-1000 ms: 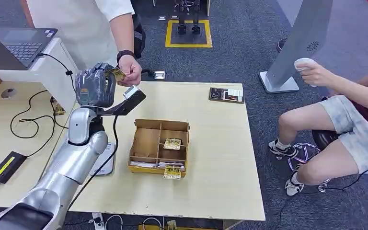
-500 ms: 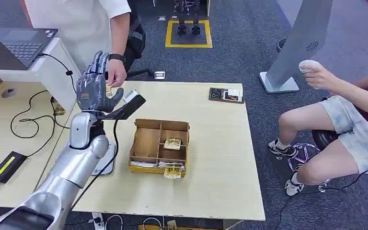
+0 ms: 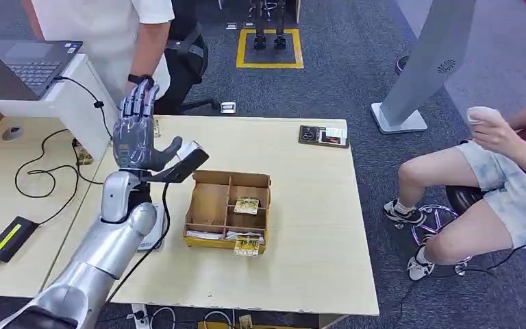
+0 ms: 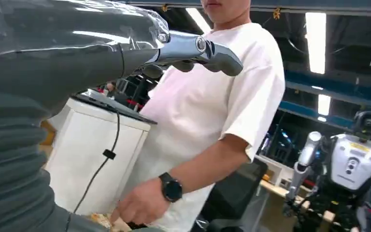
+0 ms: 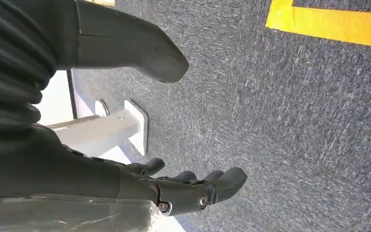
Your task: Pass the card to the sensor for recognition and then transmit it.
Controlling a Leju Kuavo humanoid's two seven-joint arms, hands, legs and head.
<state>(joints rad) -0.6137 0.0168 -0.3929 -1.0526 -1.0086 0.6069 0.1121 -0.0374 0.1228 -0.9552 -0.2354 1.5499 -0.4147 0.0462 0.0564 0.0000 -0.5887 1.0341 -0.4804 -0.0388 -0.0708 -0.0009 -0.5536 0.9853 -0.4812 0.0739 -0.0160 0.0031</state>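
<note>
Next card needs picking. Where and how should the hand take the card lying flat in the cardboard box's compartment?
Probably from above: the card lies flat, walled by the cardboard box dividers. Pinch its two opposite edges with the open left hand.

A silver arm (image 3: pixel 103 247) is seen, ending in a dark grey hand (image 3: pixel 137 140) with a ribbed grey cover (image 4: pixel 9 159).

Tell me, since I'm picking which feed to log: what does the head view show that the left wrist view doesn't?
Head view alone: the table, the divided cardboard box with cards, the scanner, and a seated person.
Left wrist view alone: another robot's upper body in the background and ceiling lights.
Both: the open left hand, and the standing person's watch.
</note>
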